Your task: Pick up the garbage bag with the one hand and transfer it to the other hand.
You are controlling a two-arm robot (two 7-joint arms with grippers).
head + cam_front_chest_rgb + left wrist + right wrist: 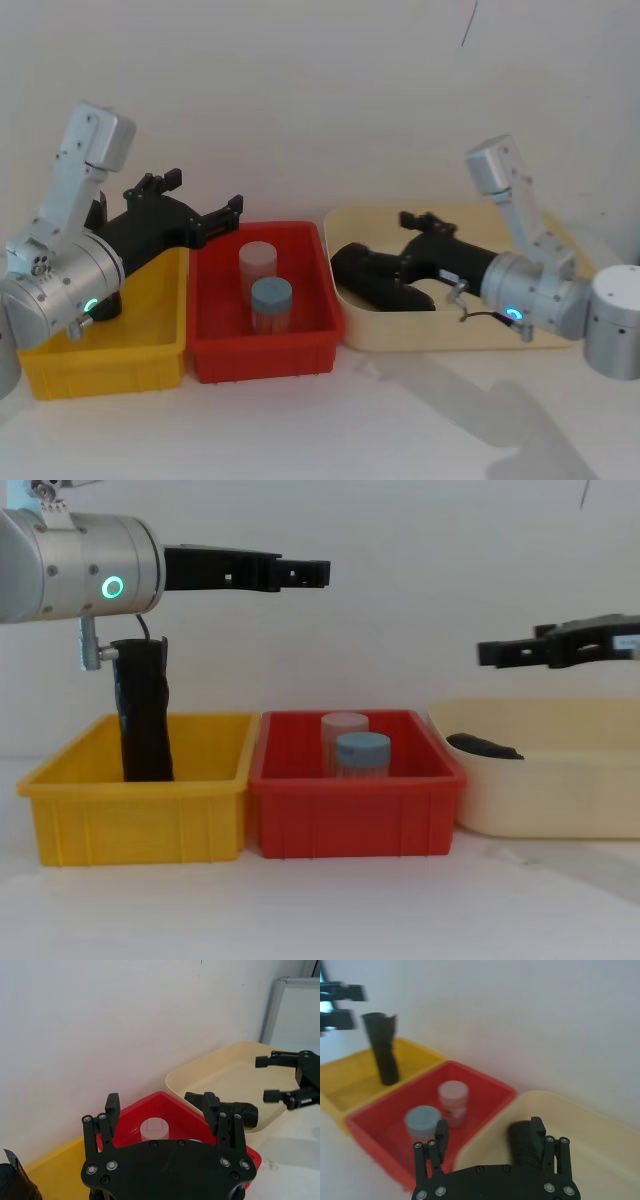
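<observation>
The garbage bag (145,720) is a black roll standing upright in the yellow bin (140,810), also seen in the right wrist view (384,1055); in the head view my left arm mostly hides it. My left gripper (300,573), on the green-lit arm, hangs open above and to the right of the bag, over the edge between the yellow and red bins (200,195), holding nothing. My right gripper (400,255), on the blue-lit arm, is open over the cream tray (400,335).
A second black roll (365,275) lies on its side in the cream tray, under the right gripper. The red bin (270,355) between the yellow bin and the tray holds a white-capped jar (257,262) and a blue-lidded jar (271,300). A wall stands close behind.
</observation>
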